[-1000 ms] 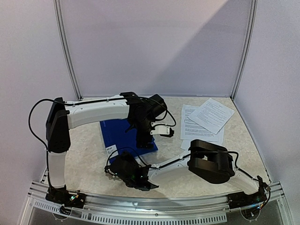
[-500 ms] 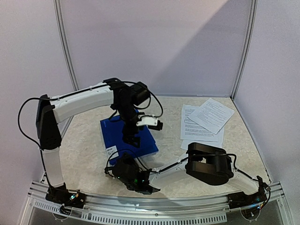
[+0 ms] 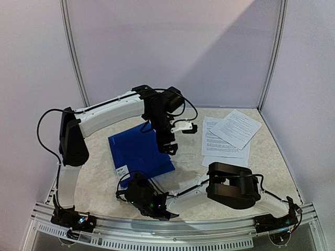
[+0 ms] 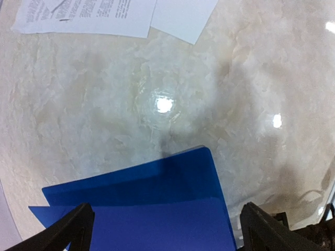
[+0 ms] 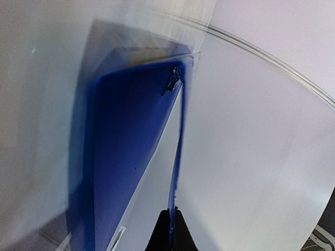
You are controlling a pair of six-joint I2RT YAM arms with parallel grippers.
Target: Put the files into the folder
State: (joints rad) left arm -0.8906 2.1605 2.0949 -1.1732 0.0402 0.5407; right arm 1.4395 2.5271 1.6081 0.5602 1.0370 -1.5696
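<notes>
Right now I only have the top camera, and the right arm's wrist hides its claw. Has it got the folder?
Observer: Yes. In the right wrist view the right claw is shut on a thin blue edge of the folder.
Operator: Is the folder open at all?
Observer: Partly. Its two leaves stand apart, and the metal clip shows inside near the spine.
Operator: And the other arm?
Observer: In the left wrist view the left claw is open and holds nothing. It hangs above the folder's corner, with the files lying beyond it.
</notes>
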